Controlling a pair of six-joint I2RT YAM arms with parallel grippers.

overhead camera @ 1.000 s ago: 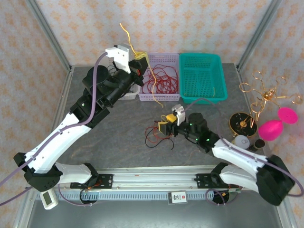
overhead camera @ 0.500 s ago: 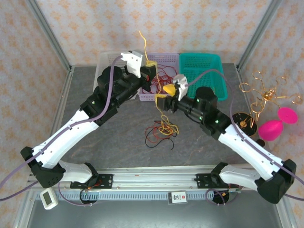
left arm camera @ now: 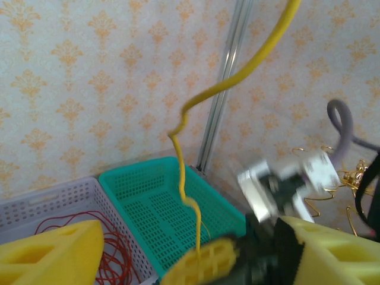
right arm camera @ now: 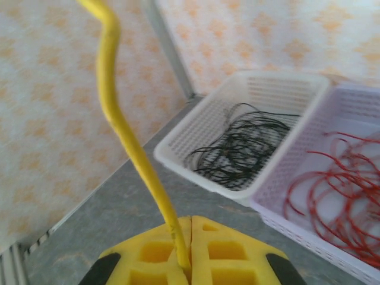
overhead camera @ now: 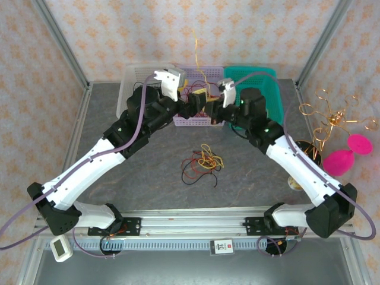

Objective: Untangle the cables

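A loose knot of red, yellow and black cables [overhead camera: 202, 162] lies on the grey table between the arms. One yellow cable [overhead camera: 199, 64] stands up above the baskets. My right gripper [overhead camera: 209, 102] is shut on its lower end; in the right wrist view the yellow pads [right arm camera: 155, 254] meet around the yellow cable [right arm camera: 127, 142]. My left gripper [overhead camera: 191, 105] faces it from the left, open. In the left wrist view its fingers [left arm camera: 50, 252] stand wide apart on either side of the right gripper's pads, and the yellow cable [left arm camera: 183, 155] rises free between them.
Three baskets line the back: a white basket [right arm camera: 196, 127] with black wires, a purple basket [right arm camera: 356, 113] with red wires and a teal basket [overhead camera: 261, 80]. A gold wire stand [overhead camera: 330, 116], pink objects [overhead camera: 344, 155] and a round black stand [overhead camera: 301, 153] sit at the right.
My right gripper rose from the knot on the table to the left gripper and shut on the yellow cable. My left gripper opened and let that cable go.
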